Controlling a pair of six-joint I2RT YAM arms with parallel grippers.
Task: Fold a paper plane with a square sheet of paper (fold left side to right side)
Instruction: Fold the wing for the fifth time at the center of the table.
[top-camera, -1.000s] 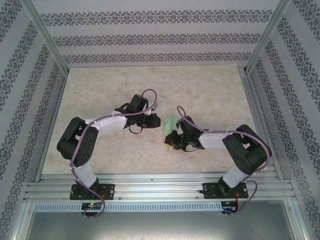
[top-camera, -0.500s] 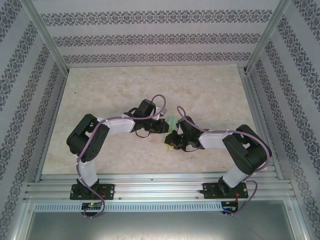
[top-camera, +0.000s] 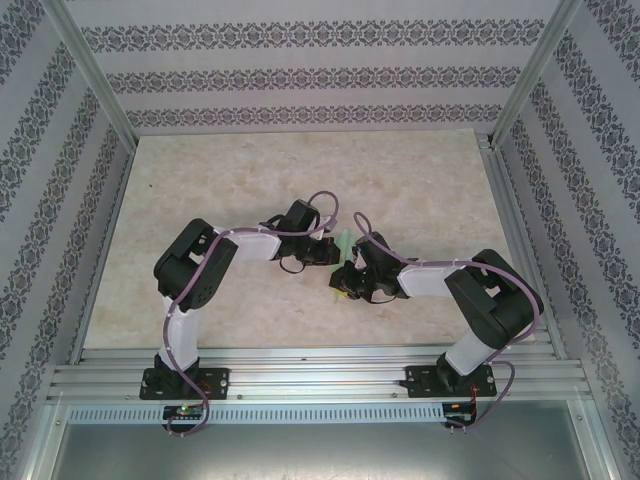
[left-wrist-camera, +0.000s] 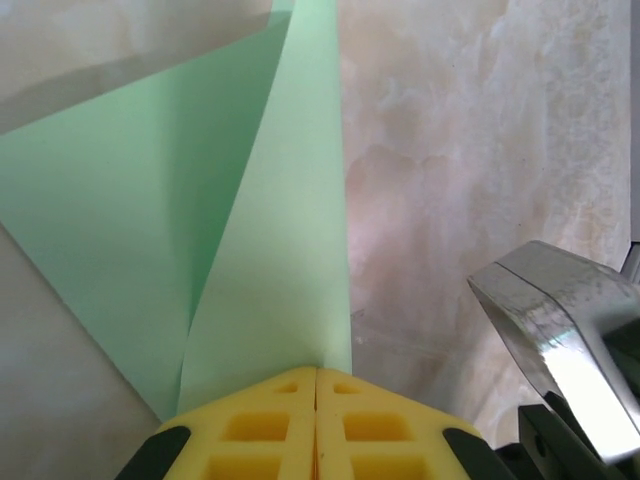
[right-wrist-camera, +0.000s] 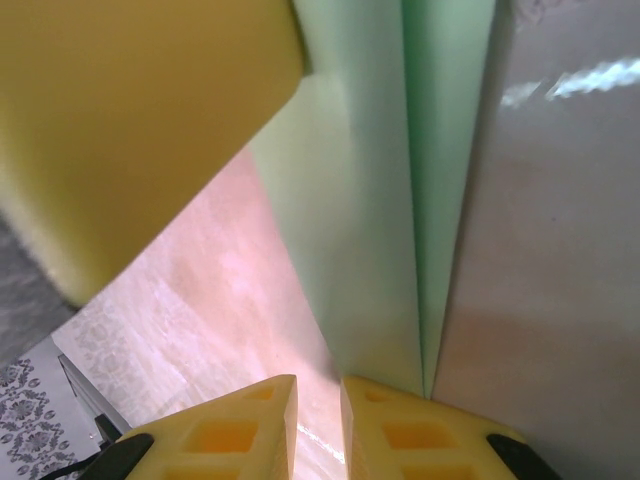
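Biggest thing first: the marble-look table (top-camera: 220, 180) took up the middle of the overhead frame, and both arms were bent inward so that they nearly met at its centre, the left arm (top-camera: 195, 270) from the lower left and the right arm (top-camera: 490, 300) from the lower right.

The paper plane (top-camera: 344, 242), pale green and only part folded, was wedged right between them at centre frame. In the left wrist view it (left-wrist-camera: 150, 200) fanned up and left from the bottom centre, with a long crease running to the top edge.

The left gripper (top-camera: 333, 250) was clamped right down on it: in its own camera the gripper (left-wrist-camera: 316, 425) had its yellow pads pressed flat together, with the green layers coming straight out of the seam.

The right gripper (top-camera: 345, 282) sat over the lower part of the paper. In the right wrist view the gripper (right-wrist-camera: 318, 425) was parted by a thin slit with table seen through it. The paper (right-wrist-camera: 380, 200) ran down to the right-hand pad, not into the gap, so nothing was seen to be held. Whether that pad was pressing the sheet down couldn't be told.

What could go wrong, judged from this: only a narrow end is pinched, so a sideways tug could tear it or slide it out. With the layers left loose, the crease could also be set crooked. The two claws are packed close, so a bump could easily be caused by either one moving.
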